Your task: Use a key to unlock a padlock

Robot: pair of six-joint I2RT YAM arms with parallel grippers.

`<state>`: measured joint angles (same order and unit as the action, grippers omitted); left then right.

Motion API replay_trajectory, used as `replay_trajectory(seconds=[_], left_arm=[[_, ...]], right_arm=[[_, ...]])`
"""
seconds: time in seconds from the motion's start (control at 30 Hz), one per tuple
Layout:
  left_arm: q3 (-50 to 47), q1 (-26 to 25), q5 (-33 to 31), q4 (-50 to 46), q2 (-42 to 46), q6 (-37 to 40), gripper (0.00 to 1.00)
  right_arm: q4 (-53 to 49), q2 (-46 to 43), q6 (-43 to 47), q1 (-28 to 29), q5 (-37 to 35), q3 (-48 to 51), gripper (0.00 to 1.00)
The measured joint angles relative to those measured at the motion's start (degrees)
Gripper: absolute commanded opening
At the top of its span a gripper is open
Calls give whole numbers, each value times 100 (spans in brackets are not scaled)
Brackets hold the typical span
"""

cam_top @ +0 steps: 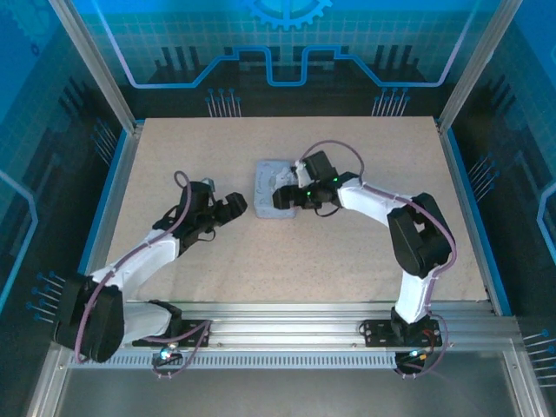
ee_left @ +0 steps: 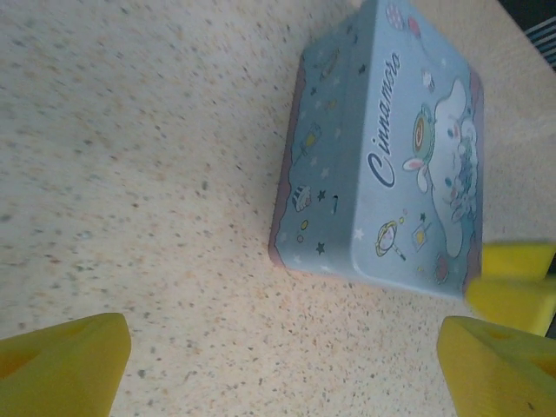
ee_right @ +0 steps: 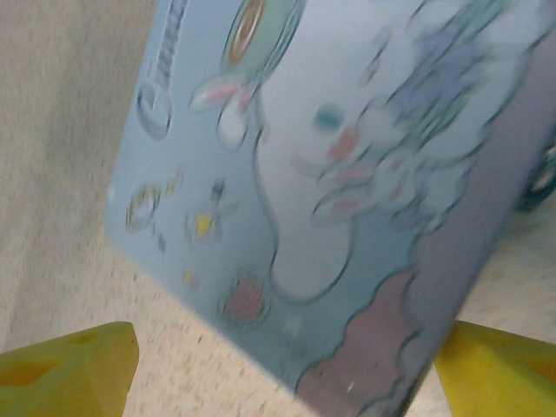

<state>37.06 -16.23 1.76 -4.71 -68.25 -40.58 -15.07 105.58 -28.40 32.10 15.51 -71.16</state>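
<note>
The pale blue tin box [ee_left: 369,130] bears the cursive word "Cinnamoro" on its lid, ending unreadable.

A pale blue tin box [ee_left: 382,174] printed with a white cartoon character, small stars, dark blue script and a mauve scalloped border, on a beige speckled table [ee_left: 130,174]. The left end effector [ee_left: 282,352] and right end effector [ee_right: 287,356] have bright yellow fingers. White-and-black arms [cam_top: 373,201] carry purple cables [cam_top: 334,145]. The back wall [cam_top: 347,43] glows blue.

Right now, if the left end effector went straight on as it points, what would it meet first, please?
Probably the tin box, slightly right of the line from the left end effector, across bare table; depth is unclear.
</note>
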Motion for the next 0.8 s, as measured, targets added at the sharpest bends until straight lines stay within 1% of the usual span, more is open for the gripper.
replay_trajectory(seconds=[0.17, 0.27, 0.43, 0.53, 0.67, 0.8], left_arm=[[-249, 214, -9, -26, 378, -7, 94], [-332, 225, 17, -31, 461, -105, 94], [-621, 203, 216, 111, 544, -463, 95], [-828, 35, 304, 321, 542, -765, 97], [-905, -289, 417, 789, 356, -1172, 99], [-905, -520, 450, 1414, -72, -1488, 99]], right_arm=[[-81, -168, 66, 625, -2, 94, 90], [-214, -310, 192, 654, -46, 57, 92], [-509, -551, 468, 291, -249, -232, 99], [-682, -483, 651, 4, -328, -656, 100], [-802, 7, 863, -382, -317, -1539, 100], [-944, 916, 1027, -654, -223, -2538, 100]])
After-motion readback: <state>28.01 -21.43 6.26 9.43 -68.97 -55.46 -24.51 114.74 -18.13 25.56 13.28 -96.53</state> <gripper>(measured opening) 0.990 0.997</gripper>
